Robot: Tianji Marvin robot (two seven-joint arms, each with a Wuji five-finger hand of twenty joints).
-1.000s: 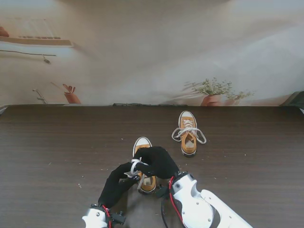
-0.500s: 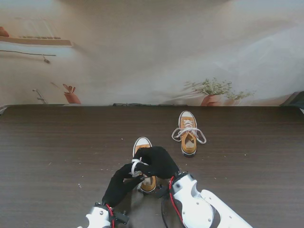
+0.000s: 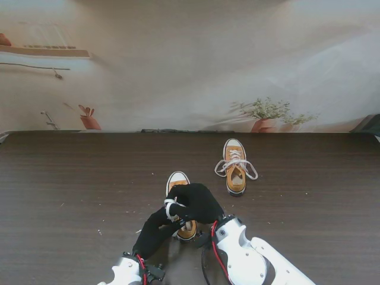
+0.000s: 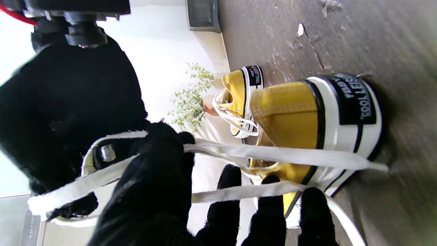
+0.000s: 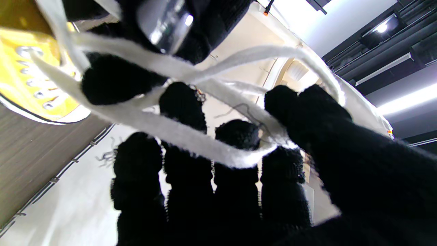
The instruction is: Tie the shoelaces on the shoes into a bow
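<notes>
White lace (image 4: 273, 155) is being worked: my left hand (image 3: 155, 230), partly open, has one strand across its fingers, while my right hand (image 3: 198, 202) is pinching the other over the near shoe (image 3: 178, 178) on the counter (image 3: 71, 190). Bow isn't formed yet.

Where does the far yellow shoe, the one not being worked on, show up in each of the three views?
Stand view: far shoe lies right of centre, farther from me than both hands, laces spread.
Left wrist view: far shoe is mid-frame, just beyond the near shoe.
Right wrist view: not in it.
Shared landmark: the near shoe appears in all three.
</notes>
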